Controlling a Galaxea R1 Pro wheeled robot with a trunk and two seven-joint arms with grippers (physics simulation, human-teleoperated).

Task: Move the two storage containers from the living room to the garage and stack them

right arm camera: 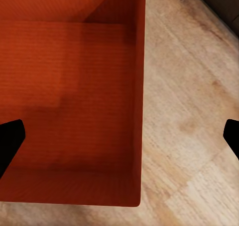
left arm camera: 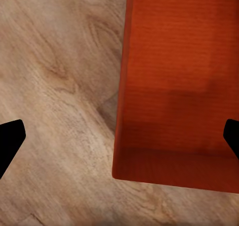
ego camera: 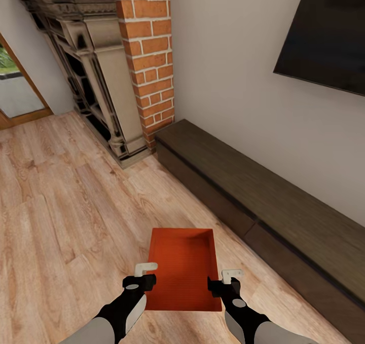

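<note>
One orange-red storage container [ego camera: 183, 269] sits open-topped and empty on the light wood plank floor [ego camera: 66, 207] of the living room. My left gripper [ego camera: 146, 270] hovers over its left wall near the front corner. In the left wrist view the left gripper [left arm camera: 119, 138] is open, with the container [left arm camera: 179, 86] wall between the black fingertips [left arm camera: 10, 141]. My right gripper [ego camera: 232, 274] hovers over the right wall. The right gripper [right arm camera: 119, 138] is open astride the container [right arm camera: 69, 86] edge. The garage is out of view.
A long low dark wood cabinet [ego camera: 263, 202] runs along the wall close on the right. A stone fireplace [ego camera: 96, 65] with a brick column [ego camera: 149, 55] stands ahead. A dark TV [ego camera: 324, 35] hangs above. A wood-framed glass door [ego camera: 15, 90] is at the far left.
</note>
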